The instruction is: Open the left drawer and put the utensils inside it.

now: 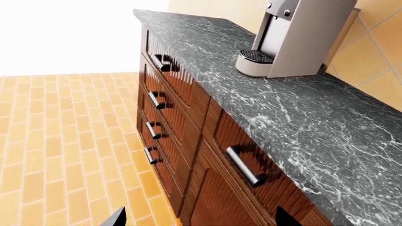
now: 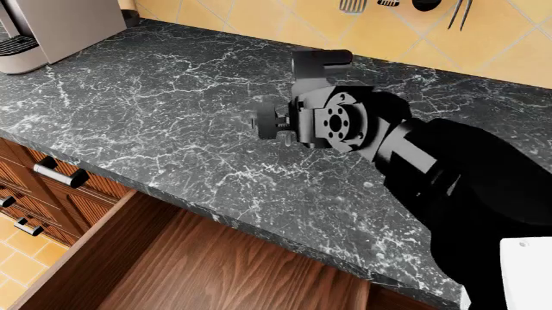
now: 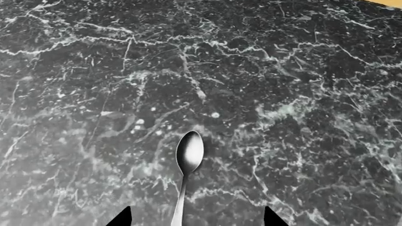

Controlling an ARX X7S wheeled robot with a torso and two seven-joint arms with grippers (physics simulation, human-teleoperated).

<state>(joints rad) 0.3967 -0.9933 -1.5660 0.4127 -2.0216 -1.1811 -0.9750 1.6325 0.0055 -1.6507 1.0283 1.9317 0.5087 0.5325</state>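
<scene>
The left drawer (image 2: 207, 265) stands pulled open under the counter's front edge, its smooth wood-grain inside bare where I can see it. One of the utensils, a shiny silver spoon (image 3: 187, 162), lies flat on the dark marble countertop (image 3: 301, 94). My right gripper (image 3: 196, 220) hovers open over it, and the spoon's handle runs between the two dark fingertips (image 3: 120, 218) without touching them. In the head view the right gripper (image 2: 265, 123) hangs over the middle of the counter and hides the spoon. My left gripper (image 1: 201, 221) is open beside the cabinet front, holding nothing.
A grey coffee machine (image 1: 295, 37) stands on the counter's left end (image 2: 35, 32). Below it are narrow stacked drawers (image 1: 164, 101) with bar handles, and a shut drawer with a silver handle (image 1: 245, 165). Black utensils hang on the tiled wall (image 2: 405, 6). Orange brick floor (image 1: 56, 150) lies alongside.
</scene>
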